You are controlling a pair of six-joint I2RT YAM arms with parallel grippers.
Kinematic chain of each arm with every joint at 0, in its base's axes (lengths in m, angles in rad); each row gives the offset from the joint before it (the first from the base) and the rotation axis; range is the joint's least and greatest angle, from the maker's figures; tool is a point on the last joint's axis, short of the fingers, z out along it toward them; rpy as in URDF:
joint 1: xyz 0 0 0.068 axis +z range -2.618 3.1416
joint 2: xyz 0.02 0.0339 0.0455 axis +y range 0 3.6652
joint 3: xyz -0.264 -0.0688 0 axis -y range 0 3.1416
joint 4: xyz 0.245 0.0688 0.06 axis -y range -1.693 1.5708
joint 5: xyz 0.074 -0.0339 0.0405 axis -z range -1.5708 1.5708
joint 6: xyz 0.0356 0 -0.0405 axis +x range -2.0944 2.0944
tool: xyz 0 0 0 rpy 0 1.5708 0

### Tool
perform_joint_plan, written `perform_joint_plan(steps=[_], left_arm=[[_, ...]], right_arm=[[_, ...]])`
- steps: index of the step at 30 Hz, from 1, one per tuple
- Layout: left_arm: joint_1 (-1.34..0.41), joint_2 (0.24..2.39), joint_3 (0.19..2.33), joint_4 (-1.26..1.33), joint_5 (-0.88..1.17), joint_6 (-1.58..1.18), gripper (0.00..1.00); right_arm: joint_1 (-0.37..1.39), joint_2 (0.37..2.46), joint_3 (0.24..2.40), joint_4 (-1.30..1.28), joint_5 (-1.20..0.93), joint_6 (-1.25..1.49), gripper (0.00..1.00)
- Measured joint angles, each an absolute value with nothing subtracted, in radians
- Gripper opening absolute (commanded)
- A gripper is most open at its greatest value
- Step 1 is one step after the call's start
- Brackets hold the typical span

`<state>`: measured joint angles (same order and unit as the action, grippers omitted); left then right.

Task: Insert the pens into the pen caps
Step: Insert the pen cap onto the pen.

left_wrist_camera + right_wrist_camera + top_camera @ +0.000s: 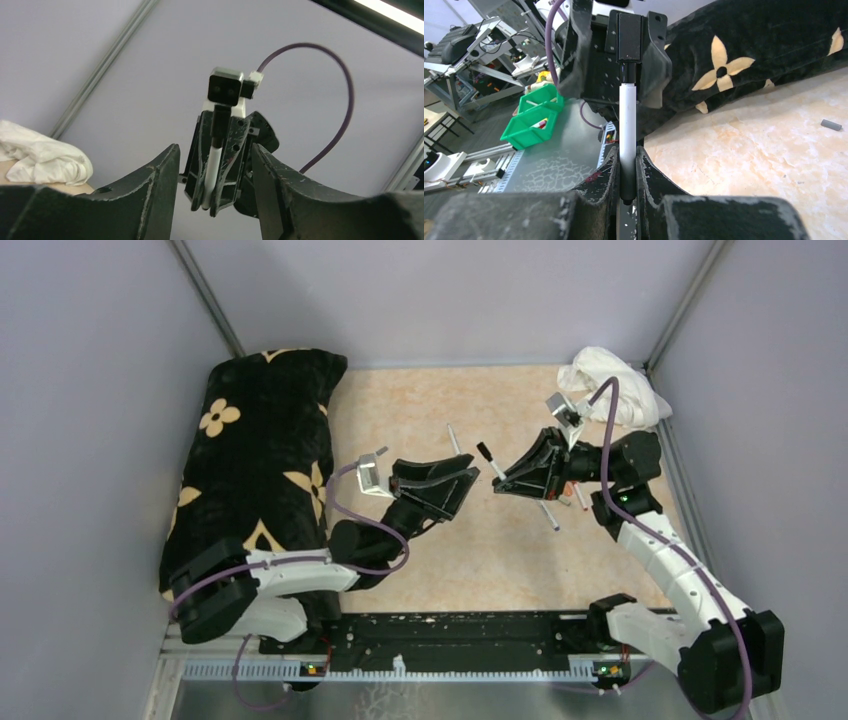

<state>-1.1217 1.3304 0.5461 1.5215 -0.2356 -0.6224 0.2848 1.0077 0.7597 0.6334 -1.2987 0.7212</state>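
My right gripper [500,480] [627,150] is shut on the lower end of a white pen [627,120], held above the table. A black pen cap [486,452] [219,125] sits on the pen's far end. Just left of that capped end, my left gripper [466,486] [214,148] faces it, open and holding nothing, its fingers [160,190] standing wide apart. More pens lie on the table: one thin pen [455,438] at centre, another pen [549,512] below the right gripper. A loose grey cap [830,125] lies on the table.
A black cushion with cream flowers [260,460] fills the left side of the table. A crumpled white cloth [615,385] lies in the back right corner. Grey enclosure walls stand on three sides. Green bins [531,117] sit beyond the near edge.
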Motion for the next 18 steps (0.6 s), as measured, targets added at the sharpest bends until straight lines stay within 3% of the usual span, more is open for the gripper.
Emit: perform_joint_plan(steps=[8, 12, 18], left_arm=[[-1.121, 1.155, 0.491, 1.477, -0.219, -0.558, 0.97], [-1.121, 1.024, 0.549, 1.246, -0.177, -0.476, 0.98], [-1.108, 0.983, 0.825, 0.811, -0.114, -0.388, 0.95]], right_arm=[[0.28, 0.99, 0.745, 0.596, -1.315, 0.671, 0.0], [0.277, 0.983, 0.744, 0.556, -1.336, 0.627, 0.0], [0.276, 0.974, 0.744, 0.508, -1.365, 0.577, 0.0]])
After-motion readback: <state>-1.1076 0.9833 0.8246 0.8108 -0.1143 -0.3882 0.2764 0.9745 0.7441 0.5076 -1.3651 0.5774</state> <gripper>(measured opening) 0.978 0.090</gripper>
